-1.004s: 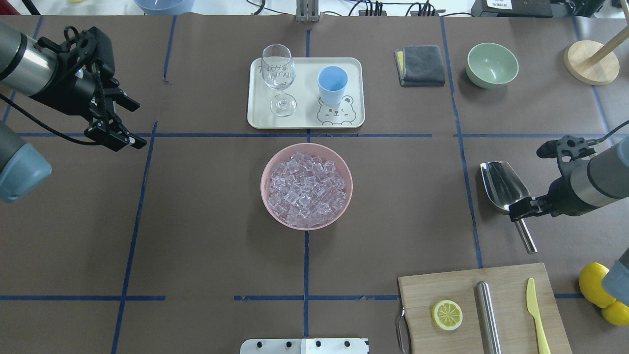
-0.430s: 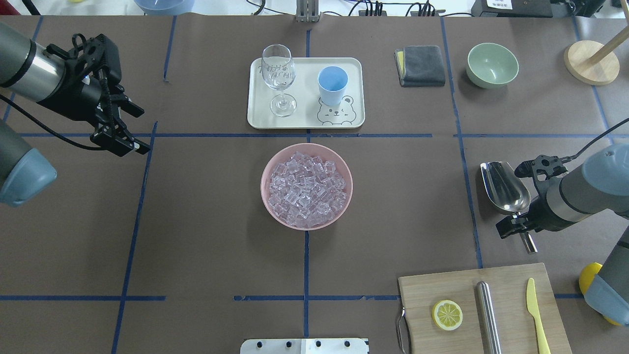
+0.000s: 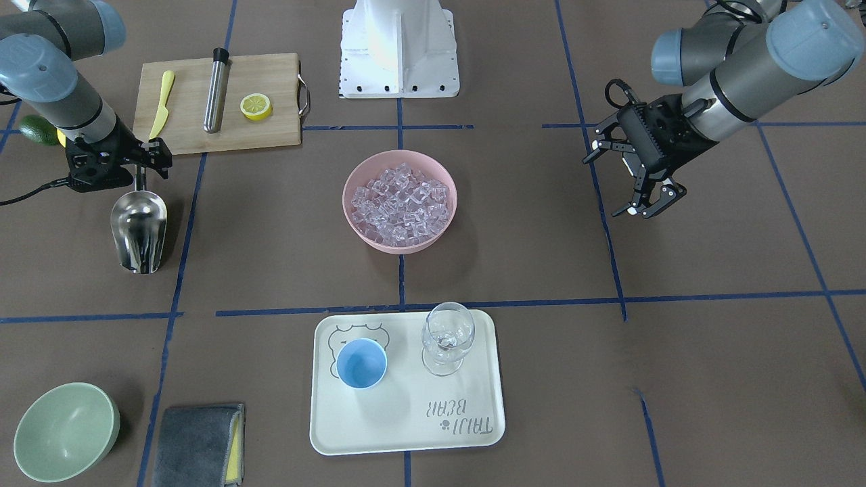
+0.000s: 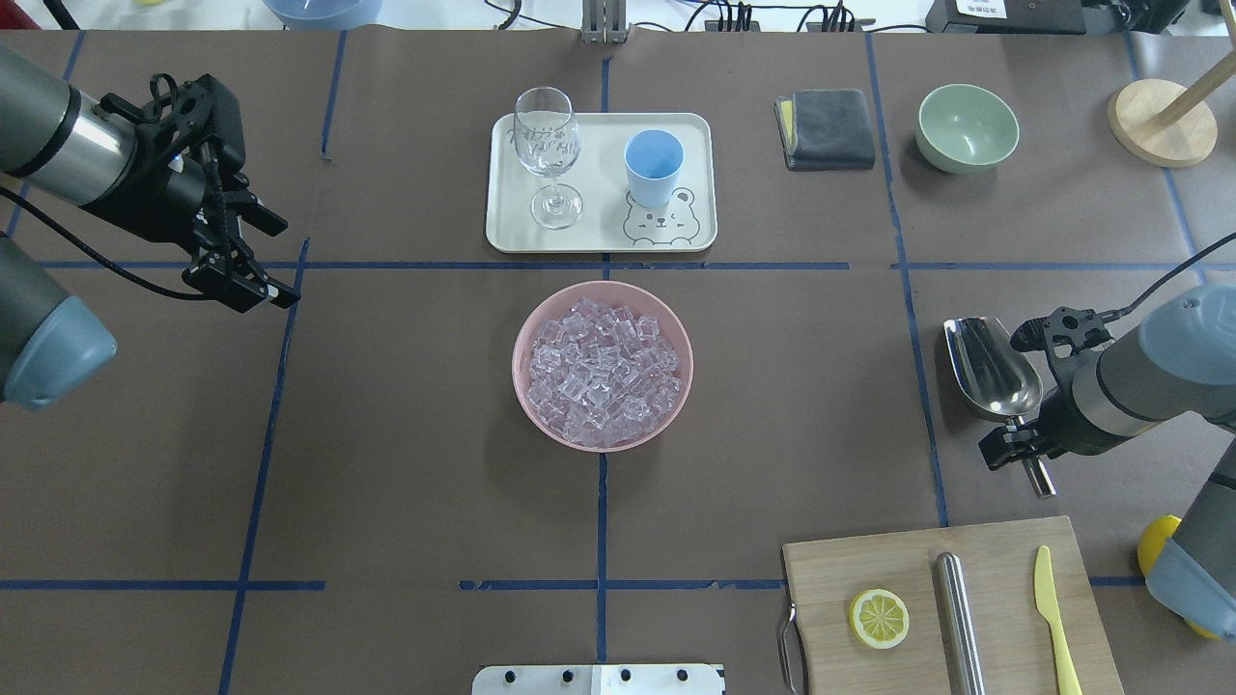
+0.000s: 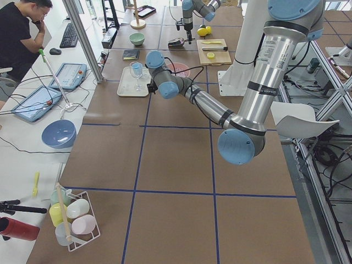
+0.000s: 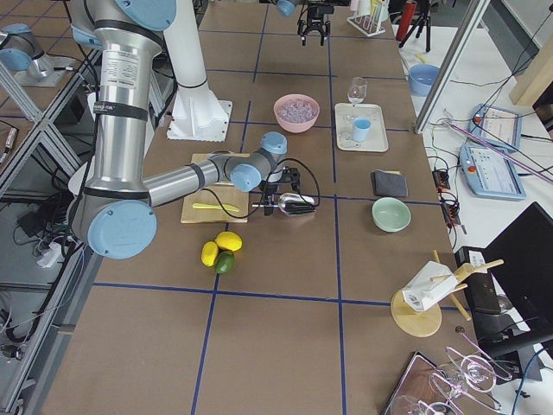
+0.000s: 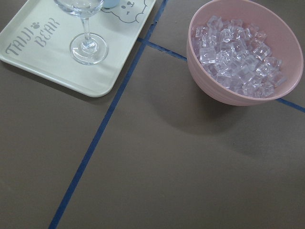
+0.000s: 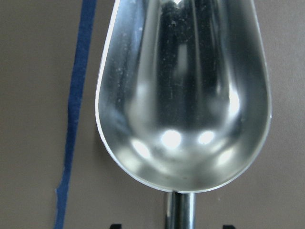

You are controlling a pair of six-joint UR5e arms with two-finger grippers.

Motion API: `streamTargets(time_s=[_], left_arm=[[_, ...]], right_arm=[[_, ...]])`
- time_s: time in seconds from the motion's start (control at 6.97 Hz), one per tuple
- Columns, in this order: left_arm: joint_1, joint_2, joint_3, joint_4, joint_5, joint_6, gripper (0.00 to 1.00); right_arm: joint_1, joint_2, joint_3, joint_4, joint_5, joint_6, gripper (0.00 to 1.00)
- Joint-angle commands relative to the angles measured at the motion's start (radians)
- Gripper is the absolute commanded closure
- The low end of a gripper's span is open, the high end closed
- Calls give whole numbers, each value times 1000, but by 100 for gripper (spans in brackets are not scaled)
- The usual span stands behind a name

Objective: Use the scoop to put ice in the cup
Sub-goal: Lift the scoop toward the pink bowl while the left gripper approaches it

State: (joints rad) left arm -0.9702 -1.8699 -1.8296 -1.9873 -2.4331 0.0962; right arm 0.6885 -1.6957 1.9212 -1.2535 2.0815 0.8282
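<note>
The steel scoop (image 4: 993, 367) lies flat on the table at the right, trough up and empty (image 8: 183, 95). My right gripper (image 4: 1016, 446) is low over its rod handle, open, with one finger on each side of the rod. The ice (image 4: 603, 372) fills a pink bowl (image 4: 522, 391) at the table's centre. Beyond it the light-blue cup (image 4: 653, 166) stands upright and empty on a cream tray (image 4: 599, 235), beside a wine glass (image 4: 547, 145). My left gripper (image 4: 278, 263) hovers open at the far left, holding nothing.
A wooden cutting board (image 4: 830, 569) at the front right carries a lemon half (image 4: 879, 618), a steel cylinder (image 4: 959, 618) and a yellow knife (image 4: 1053, 618). A green bowl (image 4: 967, 125), a grey cloth (image 4: 827, 127) and a wooden stand (image 4: 1162, 121) sit at the back right.
My right arm has swung round and its gripper has slid back along the scoop, from the trough's base to the rod handle. My left gripper has drifted slightly right.
</note>
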Motion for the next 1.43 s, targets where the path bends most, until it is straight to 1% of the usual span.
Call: streamTargets(time_s=[0.0,0.29,0.43,0.57,0.72,0.86,1.0,1.15,1.29], left_arm=[[-1,0,0,-1,2,0,0],[1,0,1,-1,5,0,0],[1,0,-2,-1,5,0,0],[1,-1,-11,-2,5,2,0],[7,-5,-14,-49,5,-3,0],[7,-6,-11,-82,5,-28,0],[11,-6,-11,-102,5,-39,0],[14,-8,-8,-102,5,-43,0],[27,-12,-7,-103,6,-43,0]], right_arm=[[2,-4,2,8,0,-3,100],[6,-10,13,12,-1,-4,100],[6,-1,33,11,0,5,100],[38,4,79,2,5,12,100],[66,8,126,-3,2,11,100],[83,21,148,-4,0,11,100],[106,66,162,-67,6,9,100],[139,178,176,-224,3,3,100],[140,273,186,-356,0,-6,100]])
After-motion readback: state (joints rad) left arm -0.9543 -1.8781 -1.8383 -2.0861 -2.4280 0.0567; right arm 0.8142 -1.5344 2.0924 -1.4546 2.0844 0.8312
